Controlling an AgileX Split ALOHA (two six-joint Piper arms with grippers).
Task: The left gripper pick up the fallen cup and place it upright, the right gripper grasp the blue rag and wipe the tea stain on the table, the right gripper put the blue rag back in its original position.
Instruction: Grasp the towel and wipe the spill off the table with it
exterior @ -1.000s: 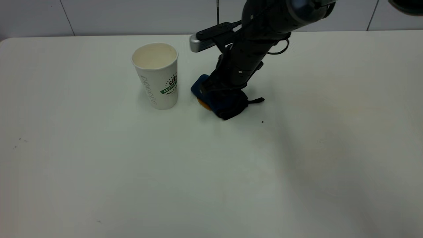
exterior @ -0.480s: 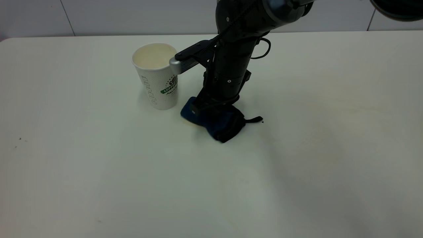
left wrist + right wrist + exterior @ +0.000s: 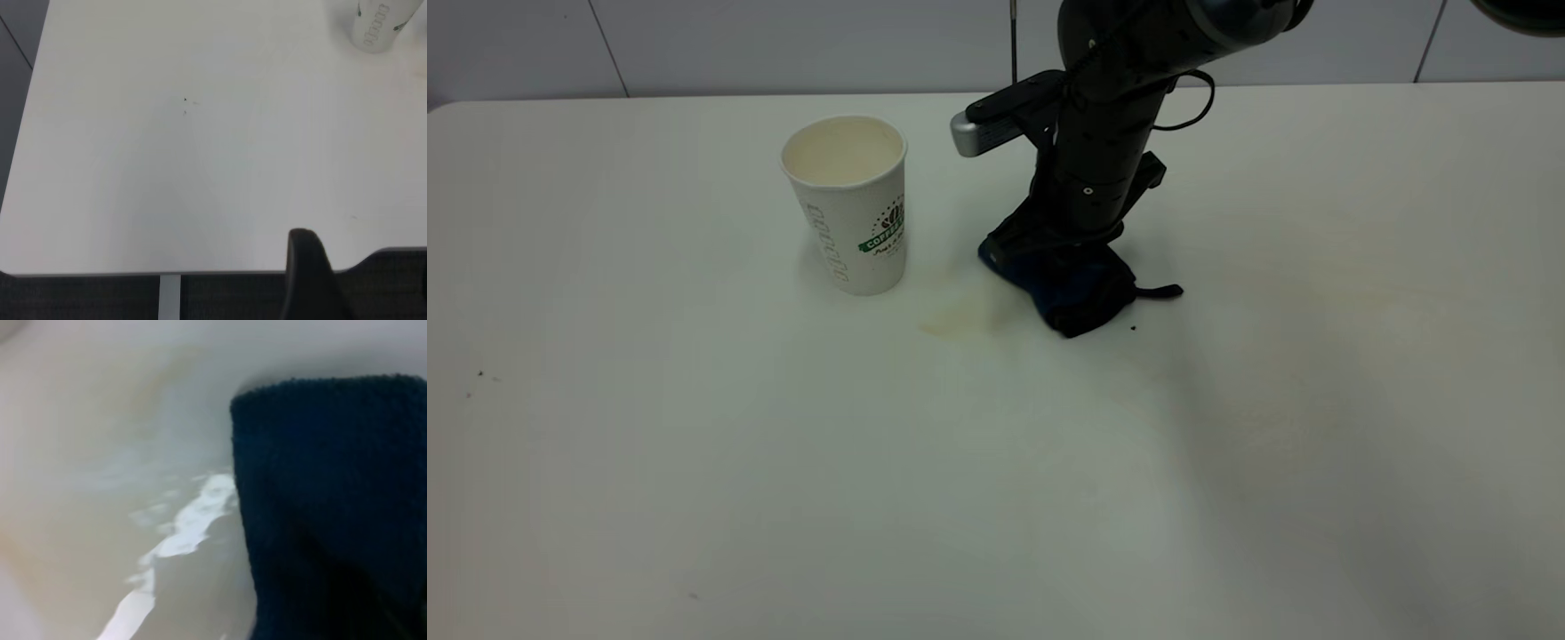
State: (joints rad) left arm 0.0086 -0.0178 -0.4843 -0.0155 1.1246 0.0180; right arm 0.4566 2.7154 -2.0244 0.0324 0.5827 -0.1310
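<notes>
The white paper cup with the green COFFEE logo stands upright on the white table, left of centre; its base also shows in the left wrist view. My right gripper is shut on the dark blue rag and presses it onto the tabletop to the right of the cup. The rag's black strap tail trails to the right. The rag fills much of the right wrist view. The tea stain is a faint pale-brown smear between cup and rag. A part of my left gripper shows by the table's near edge, far from the cup.
A tiny black speck lies just in front of the rag's strap. A few more specks dot the table's left side. A grey tiled wall runs behind the table's far edge. A wet streak glistens beside the rag.
The right gripper dragged the rag forward and left over the amber puddle, then back to the right and away from the cup. The puddle is now only a faint smear.
</notes>
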